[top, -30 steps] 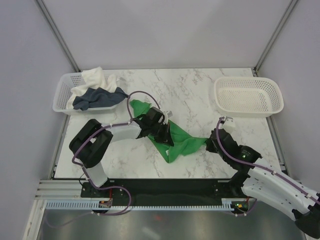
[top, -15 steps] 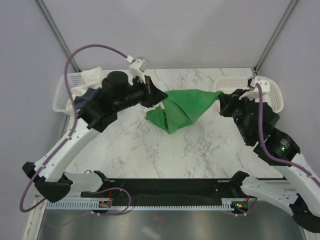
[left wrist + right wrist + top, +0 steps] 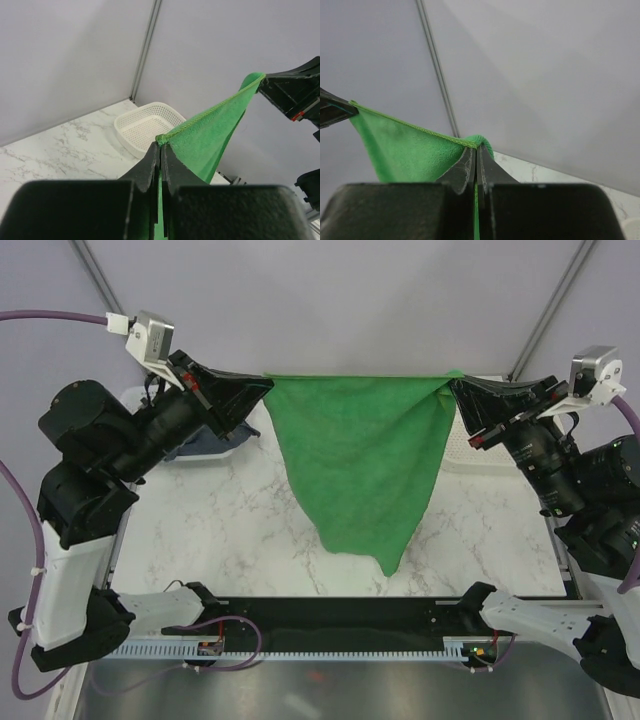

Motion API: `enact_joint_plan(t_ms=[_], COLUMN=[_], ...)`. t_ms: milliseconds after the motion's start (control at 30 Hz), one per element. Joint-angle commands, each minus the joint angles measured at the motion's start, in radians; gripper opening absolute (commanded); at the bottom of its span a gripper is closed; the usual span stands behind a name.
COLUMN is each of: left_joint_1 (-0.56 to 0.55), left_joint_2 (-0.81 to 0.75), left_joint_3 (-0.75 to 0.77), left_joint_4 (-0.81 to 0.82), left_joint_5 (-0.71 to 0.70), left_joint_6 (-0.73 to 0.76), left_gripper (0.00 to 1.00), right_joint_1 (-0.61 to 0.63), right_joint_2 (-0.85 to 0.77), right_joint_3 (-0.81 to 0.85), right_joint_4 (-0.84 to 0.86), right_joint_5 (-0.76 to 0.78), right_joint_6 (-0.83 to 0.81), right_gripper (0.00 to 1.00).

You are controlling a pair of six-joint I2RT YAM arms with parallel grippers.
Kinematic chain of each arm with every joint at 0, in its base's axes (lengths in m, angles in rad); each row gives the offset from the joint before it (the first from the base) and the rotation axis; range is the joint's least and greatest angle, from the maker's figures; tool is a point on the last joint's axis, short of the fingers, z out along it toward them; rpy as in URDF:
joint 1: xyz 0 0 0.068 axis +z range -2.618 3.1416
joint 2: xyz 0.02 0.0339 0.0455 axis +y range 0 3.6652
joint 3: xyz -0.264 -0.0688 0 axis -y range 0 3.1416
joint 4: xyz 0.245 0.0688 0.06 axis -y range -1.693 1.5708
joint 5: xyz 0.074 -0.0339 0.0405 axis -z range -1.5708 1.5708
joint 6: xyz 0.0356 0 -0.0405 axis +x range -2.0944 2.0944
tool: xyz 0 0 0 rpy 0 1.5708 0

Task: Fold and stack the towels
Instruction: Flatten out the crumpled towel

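Note:
The green towel [image 3: 360, 460] hangs spread in the air above the marble table [image 3: 220, 530], its top edge pulled taut and its lower point dangling near the table's front. My left gripper [image 3: 268, 386] is shut on the towel's top left corner, and my right gripper [image 3: 452, 386] is shut on the top right corner. In the left wrist view the gripper [image 3: 161, 143] pinches the hem of the green towel [image 3: 210, 135]. The right wrist view shows that gripper [image 3: 476, 148] closed on the bunched corner of the towel [image 3: 405, 145]. A bit of the navy towel [image 3: 210, 443] shows under the left arm. The cream towel is mostly hidden.
A white mesh basket [image 3: 456, 452] at the back right is partly covered by the towel and the right arm; it also shows as the basket [image 3: 147, 125] in the left wrist view. The left arm hides most of the back-left basket. Grey walls enclose the table.
Both arms have risen and swung apart, lifting the green towel off the table and stretching it from a crumpled bunch into a hanging sheet.

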Motion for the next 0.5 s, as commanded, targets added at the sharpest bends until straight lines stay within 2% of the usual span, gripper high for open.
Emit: enact_joint_plan(t_ms=[0, 200, 333, 467], left_joint_1=[0.005, 0.005, 0.005, 0.005], left_joint_2=[0.009, -0.022, -0.035, -0.086], left_joint_3=[0.008, -0.115, -0.181, -0.262], left_joint_4=[-0.061, -0.096, -0.141, -0.138], left_joint_5=[-0.026, -0.077, -0.166, -0.135], left_joint_6=[0.069, 0.105, 0.12, 0.112], left_gripper=[0.02, 0.02, 0.02, 0.02], right_joint_1=[-0.006, -0.006, -0.006, -0.006], right_joint_2=[0.005, -0.015, -0.048, -0.11], right_joint_3=[0.038, -0.087, -0.165, -0.238], right_joint_4=[0.041, 0.03, -0.014, -0.059], right_joint_5=[-0.033, -0.001, 0.002, -0.073], right_joint_6=[-0.013, -0.027, -0.033, 0.011], right_gripper=[0.0, 0.0, 0.0, 0.0])
